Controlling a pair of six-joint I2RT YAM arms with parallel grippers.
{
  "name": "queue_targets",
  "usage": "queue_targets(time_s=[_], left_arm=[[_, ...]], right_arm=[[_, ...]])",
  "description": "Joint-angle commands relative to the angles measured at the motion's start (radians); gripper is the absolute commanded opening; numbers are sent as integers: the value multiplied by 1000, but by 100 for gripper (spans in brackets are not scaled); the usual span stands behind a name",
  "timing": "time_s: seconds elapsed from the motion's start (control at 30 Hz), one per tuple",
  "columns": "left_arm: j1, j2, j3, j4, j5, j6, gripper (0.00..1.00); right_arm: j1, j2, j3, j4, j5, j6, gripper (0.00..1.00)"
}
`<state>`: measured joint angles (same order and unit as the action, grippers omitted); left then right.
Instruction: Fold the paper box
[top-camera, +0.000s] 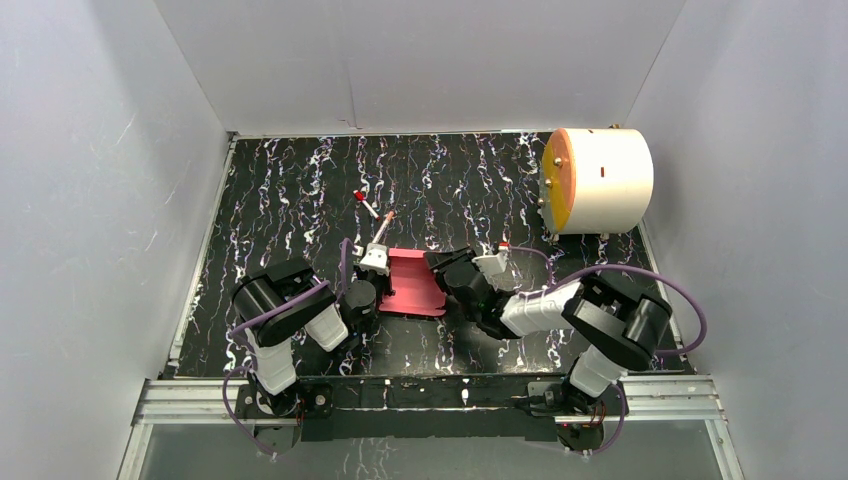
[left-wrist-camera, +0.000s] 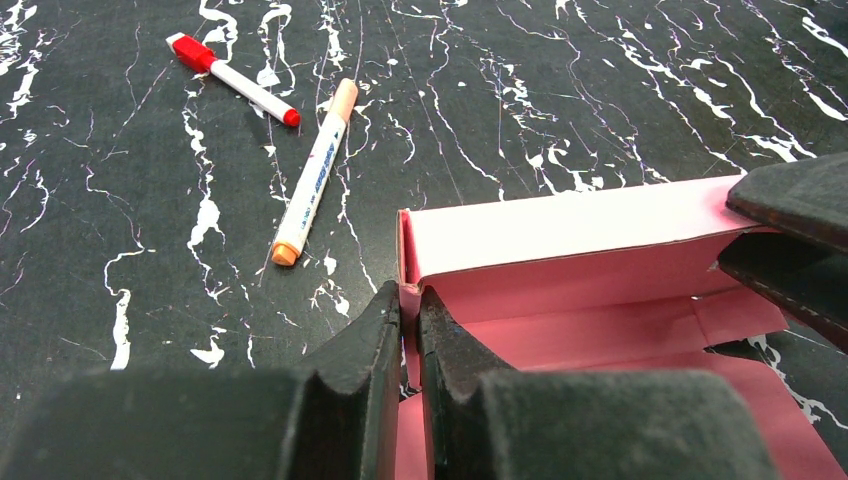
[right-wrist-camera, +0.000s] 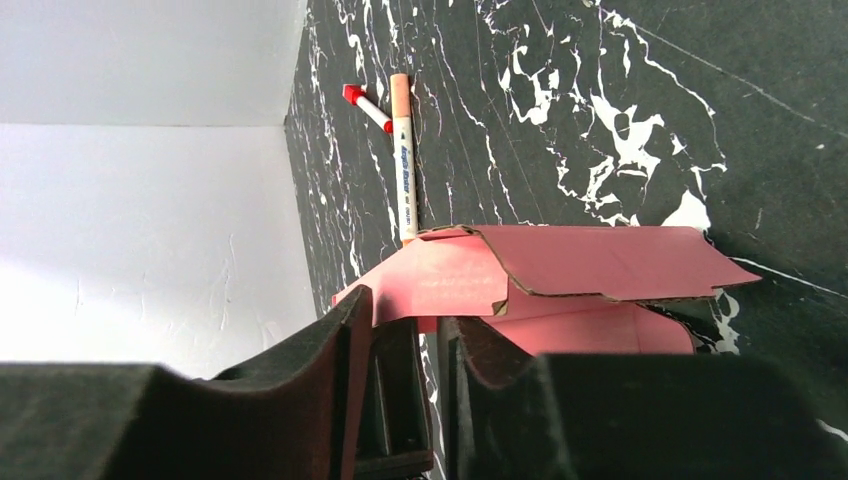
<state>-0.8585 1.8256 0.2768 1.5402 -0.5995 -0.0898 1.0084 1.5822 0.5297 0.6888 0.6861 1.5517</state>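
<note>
The paper box (top-camera: 415, 285) is red-pink card, partly formed, lying open between the two grippers at the table's middle. In the left wrist view its pale back wall (left-wrist-camera: 560, 225) stands up. My left gripper (top-camera: 378, 272) is shut on the box's left end wall, with card pinched between the fingertips (left-wrist-camera: 409, 300). My right gripper (top-camera: 440, 268) is at the box's right end. Its jaws stand a little apart at the edge of a jagged flap (right-wrist-camera: 600, 260), and the table shows through the gap (right-wrist-camera: 408, 320). Its fingers (left-wrist-camera: 800, 200) show in the left wrist view on either side of the back wall.
A red-capped pen (top-camera: 364, 203) and an orange-capped pen (top-camera: 383, 222) lie just beyond the box's left end. A big white cylinder with an orange face (top-camera: 600, 180) stands at the back right. White walls enclose the black marbled table (top-camera: 300, 190).
</note>
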Motion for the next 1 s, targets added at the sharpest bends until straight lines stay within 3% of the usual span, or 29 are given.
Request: queue_targets(time_s=[0.0,0.17,0.33,0.57,0.73,0.97], left_arm=[[6,17,2,-9,-19,-5,0],[6,17,5,-11,-58,0,0],[3,20,27,-16,-217,9,0],[-42,42,84,-24,-446,85,0],[-50,59,91,-31,-467,99,0],[-50,26,60,-63,-347,52,0]], right_arm=[[-1,31,38,106,58,57,35],[4,38,28,127,41,67,19],[17,24,8,141,30,84,5],[27,-5,-15,140,38,102,1],[26,-34,-16,103,42,74,5],[25,-89,-33,74,18,-130,37]])
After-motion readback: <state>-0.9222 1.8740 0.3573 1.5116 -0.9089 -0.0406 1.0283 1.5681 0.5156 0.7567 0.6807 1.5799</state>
